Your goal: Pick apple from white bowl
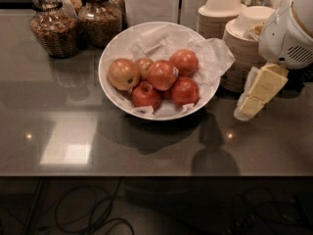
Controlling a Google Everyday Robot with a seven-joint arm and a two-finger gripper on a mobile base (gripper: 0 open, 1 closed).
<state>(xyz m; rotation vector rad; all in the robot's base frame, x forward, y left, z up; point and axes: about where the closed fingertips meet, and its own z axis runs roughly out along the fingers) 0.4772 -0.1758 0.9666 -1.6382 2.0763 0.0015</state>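
So here's how things are laid out. The white bowl (113, 45) is parked in the middle of a dark grey countertop (146, 148), lined with crumpled white paper (215, 53) and loaded with a handful of apples. The apple (162, 75) that's wanted is the big red one with the small pale sticker. It's sitting dead centre in the pile, propped on top, so its upper side is fully exposed. A paler yellowish apple (123, 73) is pressed against it on the left of the view, and two darker red apples (145, 94) (185, 90) are tucked in just under its front edge.

The gripper (252, 104) is seen at the right edge of the view, outside the bowl, hanging well above the counter beside the stacked beige paper bowls (242, 53). Nothing is held by it; whether it's open or closed can't be told from this angle.

The bit that matters: the apple lies well off to the left of the gripper in the view, with the bowl's right rim and the paper flap in between. A move over that rim, then a drop from above, is probably what's called for, since the sides are crowded by neighbours. Being round, no particular grip axis is favoured.
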